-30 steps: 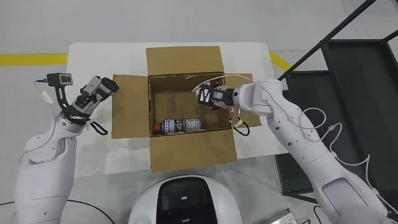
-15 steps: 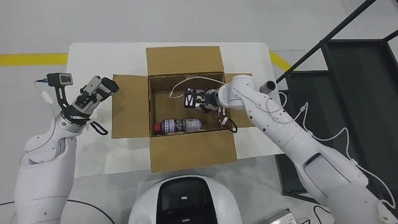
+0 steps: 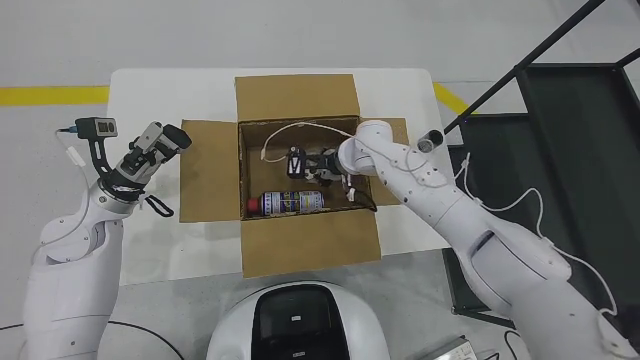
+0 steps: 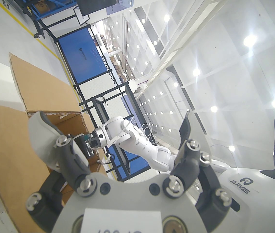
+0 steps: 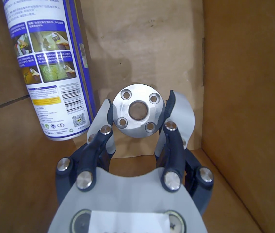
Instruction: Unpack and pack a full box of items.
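Clamping a metal flange [image 5: 138,124], the right gripper [image 5: 139,106] sits inside the box [image 5: 244,73] — left gripper [image 4: 112,122] spread wide.

box [image 5: 237,61]: matt cardboard | flange [image 5: 138,110]: shiny metal | can [image 5: 47,61]: glossy

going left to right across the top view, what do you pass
open left claw → left flap of the brown cardboard box → blue-and-white spray can lying in the box → dark metal rack. The right claw, shut on a round silver metal flange, comes just after the can, before the rack.
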`<state>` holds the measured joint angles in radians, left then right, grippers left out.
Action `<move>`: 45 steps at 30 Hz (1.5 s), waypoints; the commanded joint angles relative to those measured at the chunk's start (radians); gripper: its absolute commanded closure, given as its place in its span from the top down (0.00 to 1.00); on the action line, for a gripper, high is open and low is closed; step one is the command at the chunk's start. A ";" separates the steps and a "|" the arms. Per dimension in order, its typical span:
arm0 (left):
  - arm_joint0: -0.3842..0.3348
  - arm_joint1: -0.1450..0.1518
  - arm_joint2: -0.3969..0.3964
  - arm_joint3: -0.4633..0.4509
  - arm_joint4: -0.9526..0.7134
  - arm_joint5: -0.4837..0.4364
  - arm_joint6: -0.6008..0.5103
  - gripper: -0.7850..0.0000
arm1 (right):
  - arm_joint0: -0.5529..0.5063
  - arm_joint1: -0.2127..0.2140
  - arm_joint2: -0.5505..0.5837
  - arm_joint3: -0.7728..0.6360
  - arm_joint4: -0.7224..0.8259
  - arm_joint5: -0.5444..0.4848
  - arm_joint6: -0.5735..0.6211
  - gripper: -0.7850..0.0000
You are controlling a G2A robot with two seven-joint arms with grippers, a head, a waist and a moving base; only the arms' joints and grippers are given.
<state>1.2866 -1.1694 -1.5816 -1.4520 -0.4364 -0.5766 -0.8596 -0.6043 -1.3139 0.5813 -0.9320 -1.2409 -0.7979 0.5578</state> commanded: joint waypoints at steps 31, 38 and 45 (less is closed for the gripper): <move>0.000 0.000 0.000 0.000 0.000 0.000 0.000 1.00 | -0.741 0.270 0.851 -0.831 0.170 -0.170 -0.262 1.00; 0.000 0.000 0.000 0.000 0.000 0.000 0.000 1.00 | -0.841 0.282 0.969 -0.743 0.186 -0.145 -0.391 1.00; 0.000 0.000 0.000 0.000 0.000 0.000 0.000 1.00 | -0.841 0.282 0.969 -0.743 0.186 -0.145 -0.391 1.00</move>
<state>1.2866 -1.1694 -1.5816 -1.4520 -0.4364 -0.5766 -0.8596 -1.4453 -1.0319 1.5505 -1.6755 -1.0549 -0.9430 0.1674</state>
